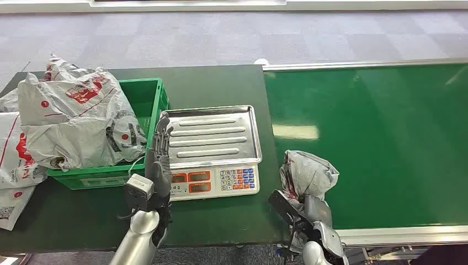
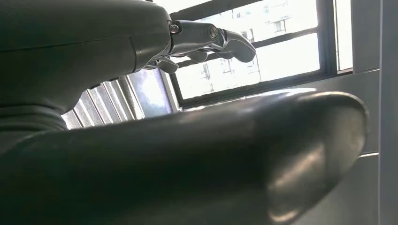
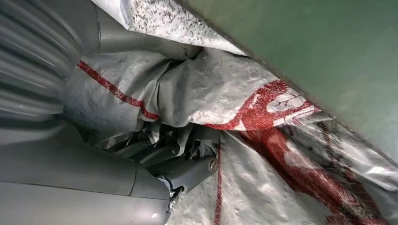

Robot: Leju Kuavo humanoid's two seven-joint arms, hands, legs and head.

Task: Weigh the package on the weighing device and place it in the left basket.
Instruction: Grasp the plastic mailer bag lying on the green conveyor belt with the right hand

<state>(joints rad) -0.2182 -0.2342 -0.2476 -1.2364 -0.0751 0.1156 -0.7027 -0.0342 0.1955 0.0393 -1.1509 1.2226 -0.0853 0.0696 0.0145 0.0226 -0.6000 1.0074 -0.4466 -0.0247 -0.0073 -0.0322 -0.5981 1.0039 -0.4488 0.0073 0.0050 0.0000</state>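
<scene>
Just ahead of the right hand (image 1: pixel 313 216), fingers bunched into it, sits the package (image 1: pixel 307 173) on the conveyor's (image 1: pixel 386 138) near edge. Crumpled soft poly mailer; likely light, slippery, so gather a fold. Left hand (image 1: pixel 159 157) empty, fingers extended, beside the scale (image 1: pixel 212 149) and basket (image 1: pixel 148 99).

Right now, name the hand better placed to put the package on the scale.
Right hand: it already grips the grey package beside the scale tray. Left hand holds nothing.
</scene>
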